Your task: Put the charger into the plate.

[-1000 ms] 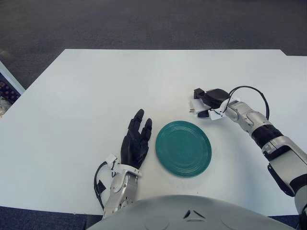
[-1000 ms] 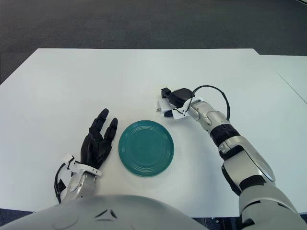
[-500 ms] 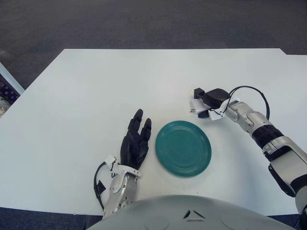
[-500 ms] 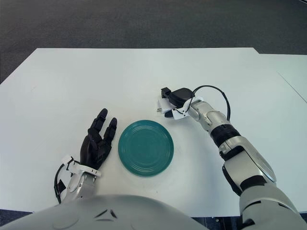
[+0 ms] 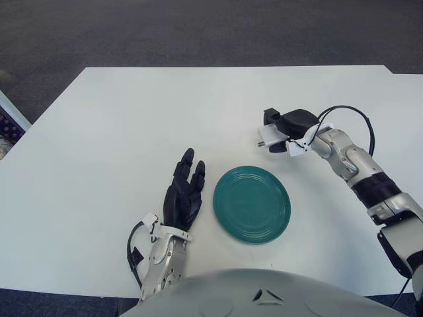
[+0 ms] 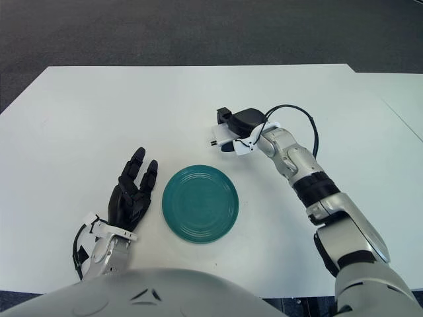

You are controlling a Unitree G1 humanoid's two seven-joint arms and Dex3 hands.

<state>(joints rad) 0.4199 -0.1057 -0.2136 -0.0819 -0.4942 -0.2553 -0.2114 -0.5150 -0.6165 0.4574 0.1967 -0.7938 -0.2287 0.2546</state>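
The right hand (image 5: 285,127) reaches in from the right side of the white table (image 5: 119,125), forearm stretched toward the middle and wrist bent so the dark fingers point left. Those fingers are closed around the charger (image 5: 271,138) — a small white block with its prongs sticking out to the left, just past the fingertips. The charger shows beyond the far-right rim of the plate (image 5: 252,204), apart from it; whether it is lifted clear of the tabletop cannot be told for certain, though a small shadow lies beneath the hand. A black cable loops up over the wrist.

The green plate sits near the front edge of the table, close to the robot's body, with bare white surface between its far rim and the charger. The left hand (image 5: 184,195) shows just beside the plate on its left, palm facing the plate, fingers extended and slightly fanned, holding nothing — a narrow strip of table separates it from the plate's rim.

Open tabletop spreads wide to the left and toward the far edge; dark carpet (image 5: 198,30) lies beyond
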